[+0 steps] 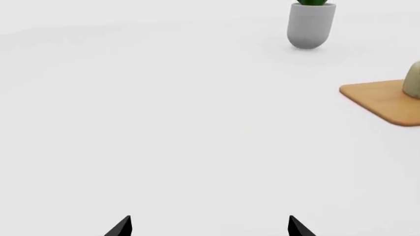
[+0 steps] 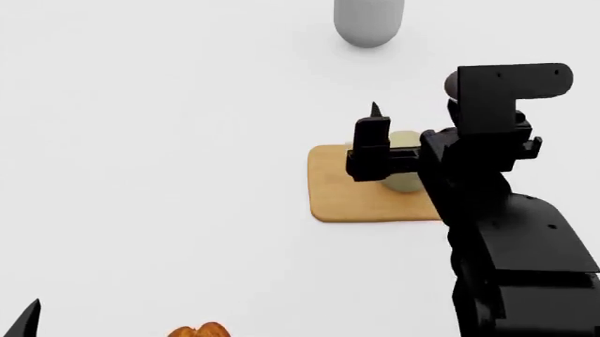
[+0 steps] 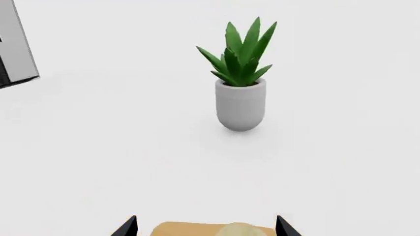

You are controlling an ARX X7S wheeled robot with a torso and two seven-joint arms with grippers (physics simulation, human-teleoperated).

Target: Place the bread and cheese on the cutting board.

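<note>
The left gripper [image 1: 208, 227] hangs spread and empty over bare white table [image 2: 140, 140]; the golden-brown split-topped bread [image 2: 199, 331] waits at the head view's lower edge, its axis unreadable. The short pale beige cylinder of cheese [image 2: 403, 181] stands upright on the thin tan wooden cutting board [image 2: 352, 196], and the right gripper [image 3: 206, 227] hangs just above it, spread, likely having released it.

A big white bench [image 3: 98, 147] fills the whole view. The light is soft and even. A green spiky plant [image 3: 240, 51] stands in a round grey pot [image 3: 240, 105]. A grey box [image 3: 16, 46] shows at one edge.
</note>
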